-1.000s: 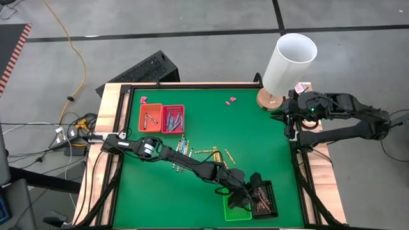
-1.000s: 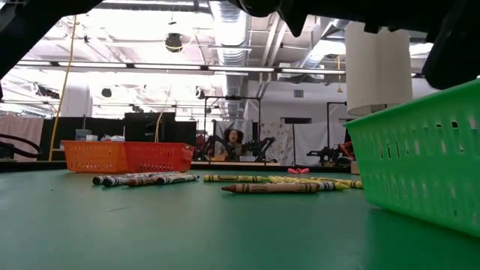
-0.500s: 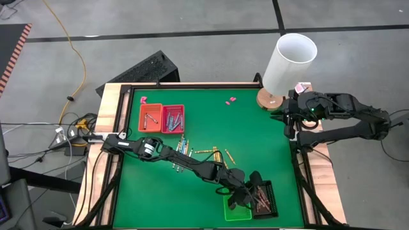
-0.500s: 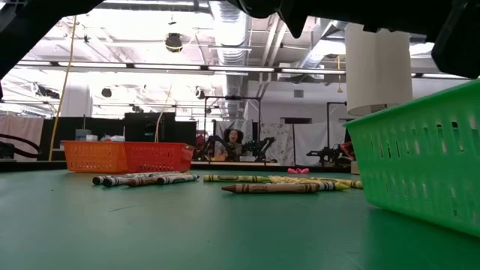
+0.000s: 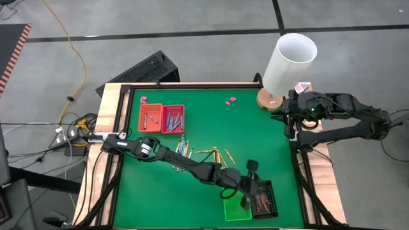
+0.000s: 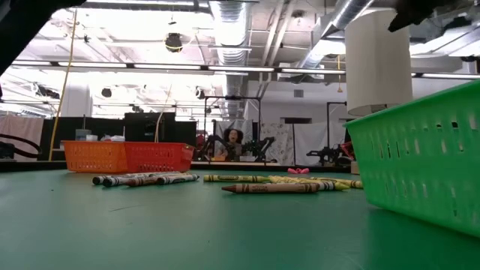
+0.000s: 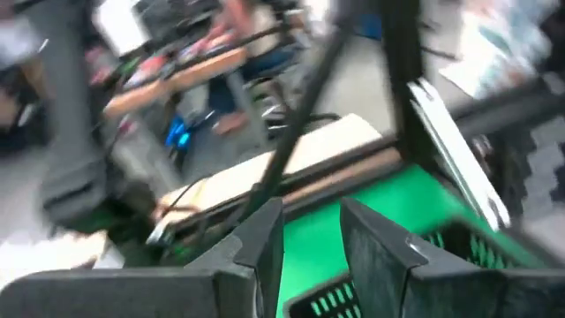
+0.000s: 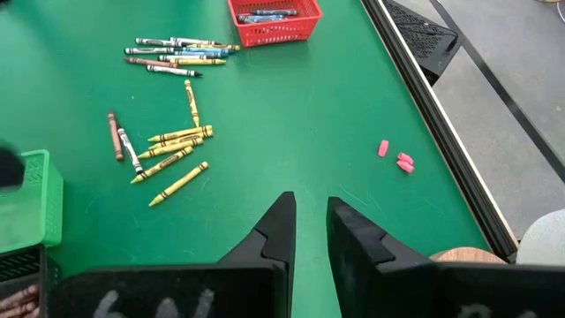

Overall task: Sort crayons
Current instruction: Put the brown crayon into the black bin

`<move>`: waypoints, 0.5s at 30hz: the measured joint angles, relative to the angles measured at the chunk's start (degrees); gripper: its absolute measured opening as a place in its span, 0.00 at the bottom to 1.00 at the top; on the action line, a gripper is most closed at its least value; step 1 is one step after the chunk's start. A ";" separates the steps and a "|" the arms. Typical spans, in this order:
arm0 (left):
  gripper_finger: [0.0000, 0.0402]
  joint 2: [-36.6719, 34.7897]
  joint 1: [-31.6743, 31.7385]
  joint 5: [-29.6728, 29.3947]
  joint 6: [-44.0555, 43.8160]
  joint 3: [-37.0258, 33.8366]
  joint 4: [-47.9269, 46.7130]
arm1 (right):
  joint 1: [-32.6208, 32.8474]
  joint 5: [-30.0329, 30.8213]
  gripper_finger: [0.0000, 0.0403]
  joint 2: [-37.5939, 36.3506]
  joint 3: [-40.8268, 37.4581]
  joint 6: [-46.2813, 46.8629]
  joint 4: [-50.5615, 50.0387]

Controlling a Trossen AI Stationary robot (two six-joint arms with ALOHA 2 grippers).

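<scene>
Loose crayons lie flat mid-table: grey and blue ones [image 5: 185, 145], yellow ones [image 5: 216, 153]; they also show in the right wrist view [image 8: 172, 141] and the low view [image 6: 270, 187]. A green tray [image 5: 235, 211] and a black tray [image 5: 265, 199] with brown-red crayons stand at the near right. My left gripper [image 5: 246, 202] hovers over these trays, pointing toward the right edge, open and empty [image 7: 311, 212]. My right gripper [image 8: 309, 201] waits at the table's right edge [image 5: 289, 120], its fingers a narrow gap apart and empty.
An orange tray [image 5: 151, 118] and a red tray [image 5: 172, 119] with crayons stand at the far left. Pink scraps [image 5: 231, 100] lie near the far edge. A tall white cylinder [image 5: 289, 61] on a wooden base stands at the far right corner.
My left gripper has risen from just over the green and black trays and has tipped up toward level, pointing at the right edge. Its dark shape has left the top of the low view. The crayons and trays have stayed where they were.
</scene>
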 joint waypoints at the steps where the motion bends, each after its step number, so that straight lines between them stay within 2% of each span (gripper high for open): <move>1: 0.26 -0.98 -0.09 -1.94 -3.79 0.00 -1.20 | 0.00 0.00 0.17 0.00 0.00 -0.08 0.00; 5: 0.26 -5.55 -0.73 -8.23 -16.62 0.02 -10.53 | 0.00 0.00 0.17 0.00 0.00 -0.81 -0.18; 11: 0.26 -15.50 -3.67 -14.22 -19.14 -0.02 -29.32 | 0.00 0.00 0.17 0.00 0.00 -1.01 -0.24; 15: 0.26 -24.22 -5.97 -23.72 -22.61 0.09 -44.06 | 0.00 0.00 0.17 0.00 0.00 -1.01 -0.50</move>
